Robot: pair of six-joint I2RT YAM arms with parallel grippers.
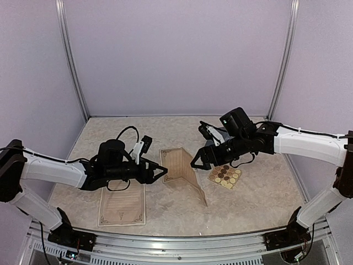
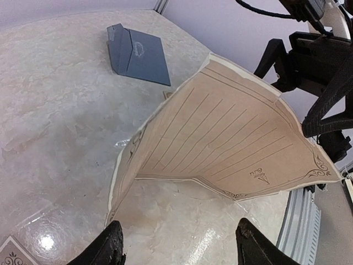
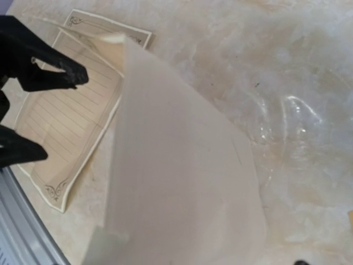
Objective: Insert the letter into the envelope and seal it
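A flat cream lined sheet with an ornate border (image 1: pixel 122 205) lies on the marbled beige counter (image 1: pixel 259 199) at the left. The left gripper (image 1: pixel 164 172) stands with jaws wide and nothing between them. Just beyond it is the cream lined paper letter (image 1: pixel 179 165), bent up like a tent. The right gripper (image 1: pixel 197 164) hangs by the letter's far edge, jaws spread. A square sheet of round stickers (image 1: pixel 225 175) lies beside it. The slate-blue rectangular paper envelope (image 2: pixel 138 52) lies flat, well apart from the letter.

Cream lined letter (image 1: pixel 182 168) with ornate border, bent along a crease: both parts reared up, just left of the sticker sheet (image 1: pixel 224 175). Slate-blue envelope (image 2: pixel 138 55), lying flat just beyond that sticker sheet, apart from the letter.
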